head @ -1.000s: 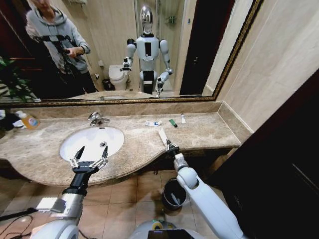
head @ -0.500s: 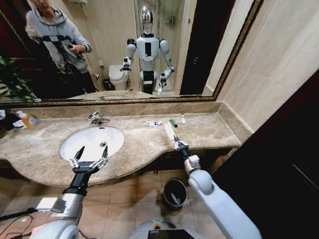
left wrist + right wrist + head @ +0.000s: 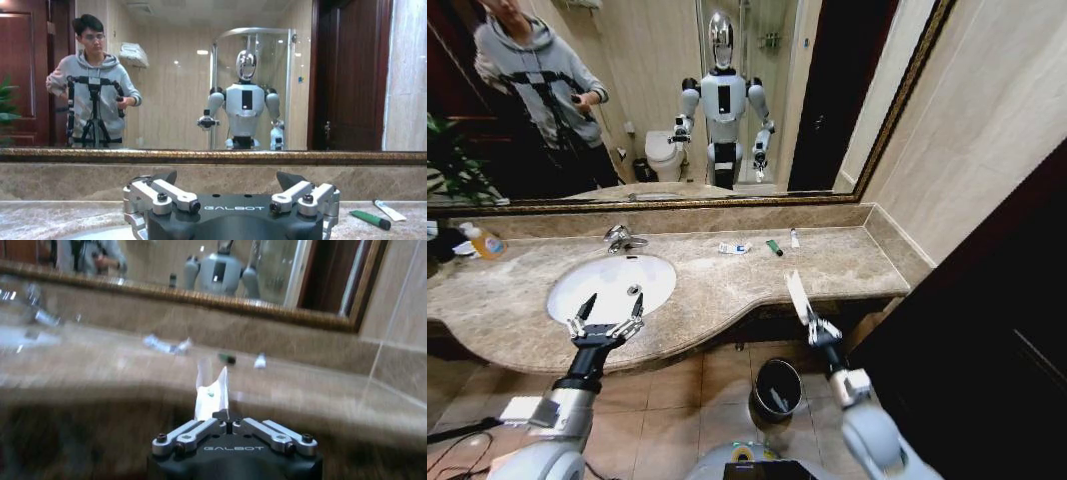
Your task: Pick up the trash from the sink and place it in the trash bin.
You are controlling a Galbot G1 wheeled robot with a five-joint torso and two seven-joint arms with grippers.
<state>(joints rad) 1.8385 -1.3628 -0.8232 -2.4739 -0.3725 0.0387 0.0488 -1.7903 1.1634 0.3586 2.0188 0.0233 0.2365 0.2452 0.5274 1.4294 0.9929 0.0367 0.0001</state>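
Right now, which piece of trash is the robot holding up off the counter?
The long white wrapper, pinched in the right gripper. The white-blue packet, green stick and small white tube lie on the counter.

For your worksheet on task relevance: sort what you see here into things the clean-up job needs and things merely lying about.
Belongs to the job:
long white wrapper in right gripper
white-blue packet
green stick
white tube
trash bin
sink

Lying about:
orange-labelled bottle
faucet
mirror

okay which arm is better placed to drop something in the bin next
The right. Its gripper is shut on the long white wrapper, off the counter edge near the black bin. The left gripper hangs open and empty by the sink.
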